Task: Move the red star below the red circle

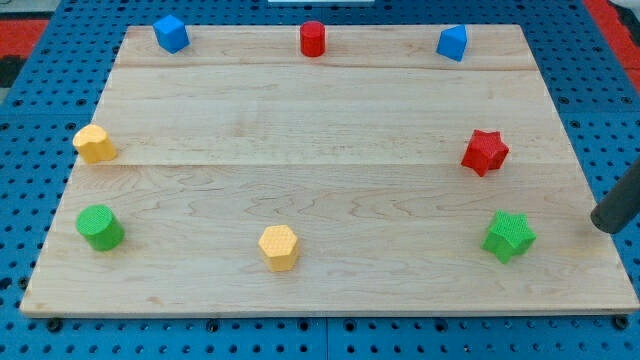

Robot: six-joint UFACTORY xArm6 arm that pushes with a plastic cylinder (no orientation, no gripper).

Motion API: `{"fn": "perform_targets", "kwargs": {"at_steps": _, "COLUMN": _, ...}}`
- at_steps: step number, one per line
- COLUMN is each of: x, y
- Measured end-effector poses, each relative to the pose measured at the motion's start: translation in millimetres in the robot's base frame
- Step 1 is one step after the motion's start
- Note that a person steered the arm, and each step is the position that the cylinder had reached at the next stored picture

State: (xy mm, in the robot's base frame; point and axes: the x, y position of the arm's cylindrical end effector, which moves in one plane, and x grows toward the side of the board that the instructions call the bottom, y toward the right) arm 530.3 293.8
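And there's the red star (pixel 485 152), one of a kind, sitting up and to the view's left of my tip (pixel 604 222), well apart from it, near the board's right edge. My tip is a plain dark rod end coming in from the view's right edge, with nothing to open or close and touching no block. The red circle (pixel 313 38), a short cylinder, stands far off to the upper left of my tip, at the top middle of the board. That makes two reds!

Nearest my tip is the green star (pixel 509 236), just to its left and a touch lower, not in contact. Its partner, a green cylinder (pixel 100 227), sits all the way across at the view's left. Two greens.

Two yellows: a yellow hexagon (pixel 279 247) at bottom centre, left of my tip, and a yellow block (pixel 94 144) of rounded outline, far left.

Two blues, both chunky and angular: one blue block (pixel 452 43) above and left of my tip, one blue cube (pixel 171 33) in the far top-left corner.

Eight blocks, all ribbed and matte, on a pale wooden board (pixel 330 180) with visible grain, lying on a blue pegboard (pixel 600 60) of dotted holes.
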Motion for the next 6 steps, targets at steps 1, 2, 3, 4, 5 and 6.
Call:
{"fn": "perform_targets", "kwargs": {"at_steps": 1, "x": -2, "y": 1}}
{"fn": "perform_targets", "kwargs": {"at_steps": 2, "x": -58, "y": 6}}
{"fn": "perform_targets", "kwargs": {"at_steps": 3, "x": -88, "y": -9}}
{"fn": "perform_targets", "kwargs": {"at_steps": 4, "x": -83, "y": -63}}
{"fn": "perform_targets", "kwargs": {"at_steps": 5, "x": -105, "y": -145}}
{"fn": "perform_targets", "kwargs": {"at_steps": 6, "x": -169, "y": -238}}
